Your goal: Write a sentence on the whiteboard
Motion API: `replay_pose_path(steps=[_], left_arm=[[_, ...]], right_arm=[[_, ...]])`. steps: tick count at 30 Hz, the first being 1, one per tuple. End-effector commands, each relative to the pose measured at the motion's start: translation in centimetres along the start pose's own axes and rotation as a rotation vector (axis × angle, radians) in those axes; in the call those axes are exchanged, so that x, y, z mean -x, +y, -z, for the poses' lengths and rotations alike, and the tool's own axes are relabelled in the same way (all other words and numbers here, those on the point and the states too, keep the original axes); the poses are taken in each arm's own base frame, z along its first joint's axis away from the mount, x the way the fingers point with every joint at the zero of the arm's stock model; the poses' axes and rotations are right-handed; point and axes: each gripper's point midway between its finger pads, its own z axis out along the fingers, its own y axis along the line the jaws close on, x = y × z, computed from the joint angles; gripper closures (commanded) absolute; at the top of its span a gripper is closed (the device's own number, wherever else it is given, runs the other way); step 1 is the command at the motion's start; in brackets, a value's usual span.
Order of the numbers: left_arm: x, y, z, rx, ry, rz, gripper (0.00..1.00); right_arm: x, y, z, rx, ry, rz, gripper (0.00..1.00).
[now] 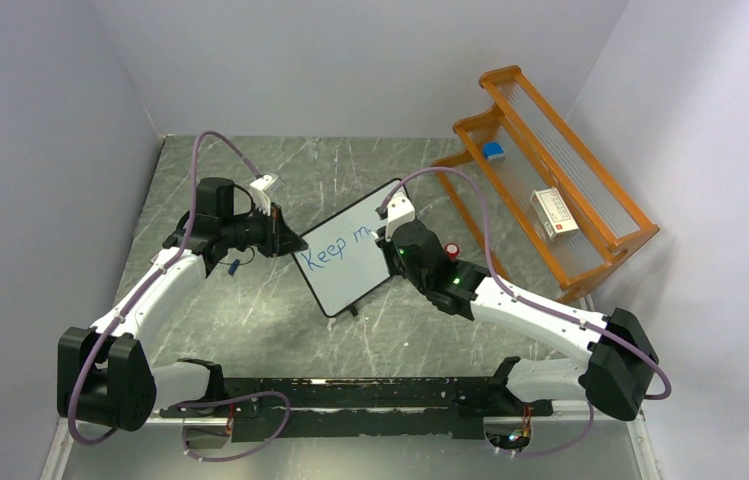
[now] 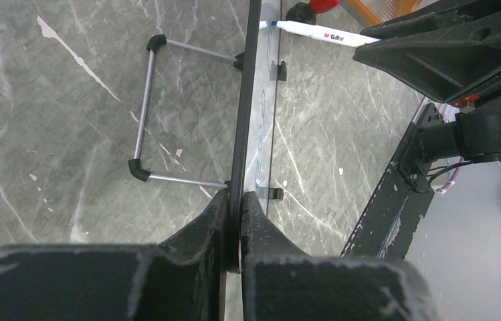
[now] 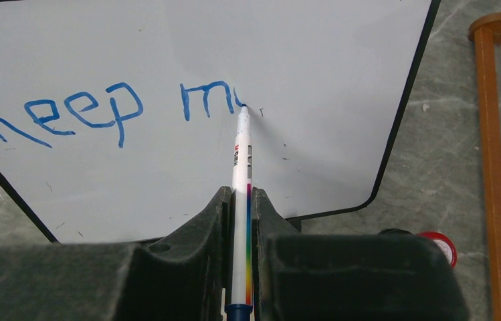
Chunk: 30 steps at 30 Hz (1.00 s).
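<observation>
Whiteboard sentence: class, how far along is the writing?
Done: the sentence reads "Keep m" in blue on the whiteboard. In hand: the right tool holds the marker, tip at the board after "m"; the left tool clamps the board's edge. Left: the remaining words.

My grey marbled table [image 1: 350, 170] carries the whiteboard [image 1: 350, 280] at centre, a red cap [image 1: 452, 249] beside it, and an orange rack [image 1: 550, 190] upper right.

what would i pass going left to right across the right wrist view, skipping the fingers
"Keep" of the blue sentence → its started "m" → marker → blank right part of the whiteboard → red round thing → orange rack
</observation>
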Motion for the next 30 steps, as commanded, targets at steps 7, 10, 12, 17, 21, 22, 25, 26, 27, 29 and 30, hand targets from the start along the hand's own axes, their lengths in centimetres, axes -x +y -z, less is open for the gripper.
replay_pose_path(steps=[7, 10, 12, 17, 21, 22, 25, 26, 27, 29, 30], left_arm=[[-2.7, 2.4, -0.3, 0.103, 0.09, 0.021, 0.95], [-2.8, 2.4, -0.3, 0.101, 0.09, 0.021, 0.95], [-2.8, 2.4, -0.3, 0.101, 0.09, 0.021, 0.95], [-2.7, 2.3, -0.3, 0.098, 0.089, 0.019, 0.95], [-2.8, 2.3, -0.3, 0.097, 0.09, 0.019, 0.95], [-2.8, 2.3, -0.3, 0.098, 0.09, 0.018, 0.95], [-2.8, 2.3, -0.3, 0.099, 0.091, 0.019, 0.95], [-2.7, 2.3, -0.3, 0.1, 0.09, 0.017, 0.95], [-2.7, 2.3, -0.3, 0.1, 0.09, 0.017, 0.95], [-2.8, 2.3, -0.3, 0.099, 0.091, 0.017, 0.95], [-2.7, 2.3, -0.3, 0.1, 0.091, 0.016, 0.95]], right_arm=[[-0.3, -1.2, -0.3, -0.052, -0.001, -0.017, 1.0], [0.1, -1.3, -0.4, -0.054, -0.016, -0.021, 1.0], [0.4, -1.3, -0.5, -0.054, -0.025, -0.024, 1.0], [1.1, -1.2, -0.6, -0.051, -0.048, -0.026, 1.0], [1.6, -1.1, -0.7, -0.047, -0.058, -0.027, 1.0], [1.7, -1.1, -0.7, -0.045, -0.061, -0.027, 1.0], [2.0, -1.0, -0.7, -0.042, -0.068, -0.026, 1.0], [2.0, -0.9, -0.7, -0.04, -0.068, -0.026, 1.0], [2.1, -1.0, -0.7, -0.039, -0.07, -0.027, 1.0], [2.1, -0.9, -0.7, -0.036, -0.069, -0.026, 1.0], [2.1, -0.9, -0.7, -0.038, -0.071, -0.027, 1.0]])
